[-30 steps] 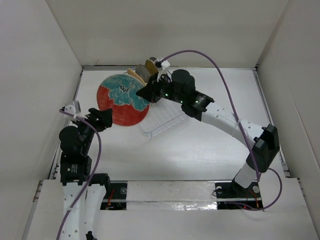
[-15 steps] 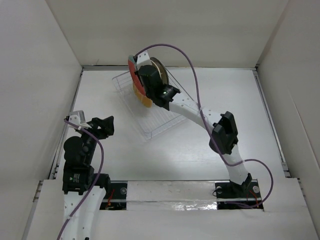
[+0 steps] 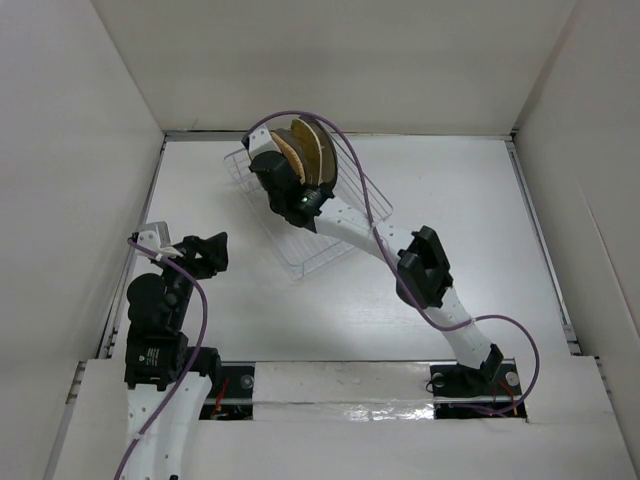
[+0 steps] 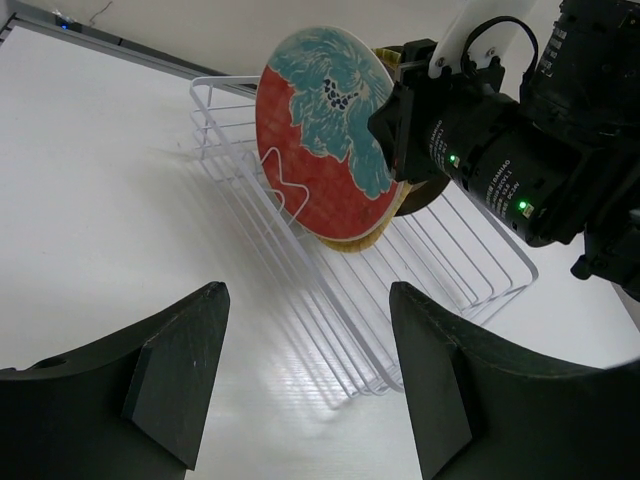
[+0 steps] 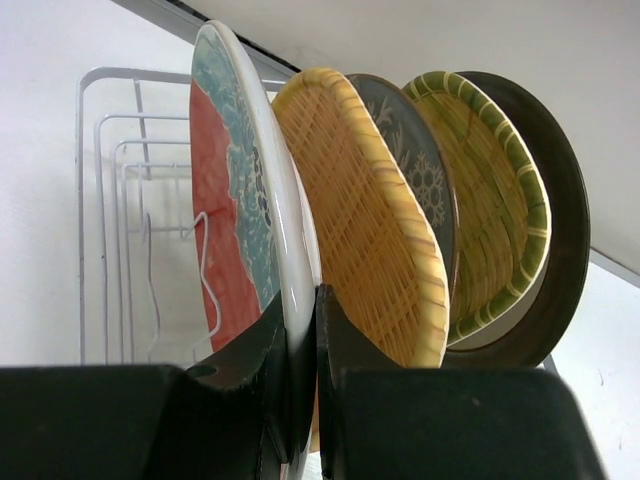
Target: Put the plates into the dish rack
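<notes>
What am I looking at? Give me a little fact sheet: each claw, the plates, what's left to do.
Right gripper: shut on the rim of the red-and-teal round plate, upright in the white wire dish rack
Left gripper: open, empty, apart from the rack
Other plates: four upright behind it: yellow woven plate, dark patterned plate, green-edged woven plate, dark-rimmed round plate
Left to do: probably just letting go of the held plate

red-teal plate (image 4: 325, 150), yellow woven plate (image 5: 375, 230), white rack (image 4: 455, 255)
</notes>
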`<state>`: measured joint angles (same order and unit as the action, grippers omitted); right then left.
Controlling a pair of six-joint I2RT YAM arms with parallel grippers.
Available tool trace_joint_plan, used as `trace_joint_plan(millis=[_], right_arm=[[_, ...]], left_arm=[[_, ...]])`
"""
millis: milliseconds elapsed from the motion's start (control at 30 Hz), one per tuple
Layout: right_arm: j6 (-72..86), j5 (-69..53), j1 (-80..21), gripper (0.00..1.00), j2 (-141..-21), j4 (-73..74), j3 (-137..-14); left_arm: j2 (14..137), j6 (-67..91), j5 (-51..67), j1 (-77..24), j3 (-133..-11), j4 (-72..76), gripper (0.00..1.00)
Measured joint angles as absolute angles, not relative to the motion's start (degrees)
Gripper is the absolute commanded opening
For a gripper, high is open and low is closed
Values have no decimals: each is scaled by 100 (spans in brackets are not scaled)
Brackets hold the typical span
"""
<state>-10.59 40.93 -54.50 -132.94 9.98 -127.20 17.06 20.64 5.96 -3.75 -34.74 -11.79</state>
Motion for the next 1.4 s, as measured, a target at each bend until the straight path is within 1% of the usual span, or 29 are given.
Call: trace_joint_plan(millis=[200,267,300,367,400,467,500,567,600,667,700,800,867,1000,1133,1233,1300,1400], right_arm=[[-775,4101,-5441,0,-13402,972,-12757],[-655,4097,-5441,6,-13482,963,-12744],[-598,4097,-5441,17,-13541,952,-12733],[-460,4095,-5439,31,-13625,760,-12682],[-388,4053,-5437,41,-13627,652,-12621],[-274,4016,-5448,48,-13614,416,-12521],[-248,4003,-5452,55,-13585,320,-12453],[-128,3944,-5452,63,-13493,207,-12280],[-78,3905,-5452,72,-13426,193,-12191],[21,3815,-5461,82,-13174,139,-11900],[47,3758,-5474,90,-12997,128,-11736],[97,3588,-5551,99,-12252,40,-11181],[130,3415,-5601,99,-11603,-158,-10728],[246,3135,-5690,99,-9904,-652,-9572],[497,3063,-5719,98,-8014,-1549,-7876],[753,3135,-5714,97,-6862,-1953,-6606],[928,3269,-5706,97,-6224,-2025,-5789],[1111,3409,-5708,97,-5623,-1918,-4862]], left_arm=[[1706,2064,596,-375,-3463,-1177,62],[1706,2064,596,-375,-3457,-1177,62],[1706,2064,596,-375,-3452,-1177,62],[1706,2064,596,-375,-3448,-1179,62],[1706,2064,596,-375,-3448,-1177,62],[1706,2067,596,-375,-3446,-1177,62],[1706,2067,596,-375,-3446,-1177,62],[1706,2067,596,-375,-3444,-1177,63],[1706,2067,593,-375,-3439,-1175,63],[1706,2069,596,-375,-3420,-1168,64],[1710,2071,593,-375,-3413,-1166,64],[1726,2069,587,-375,-3411,-1160,65],[1752,2071,585,-375,-3411,-1153,65],[1835,2078,567,-375,-3411,-1149,66],[1835,2067,567,-375,-3411,-1140,68],[1817,2060,572,-375,-3411,-1138,69],[1822,2060,572,-375,-3411,-1135,69],[1874,2060,607,-375,-3409,-1107,67]])
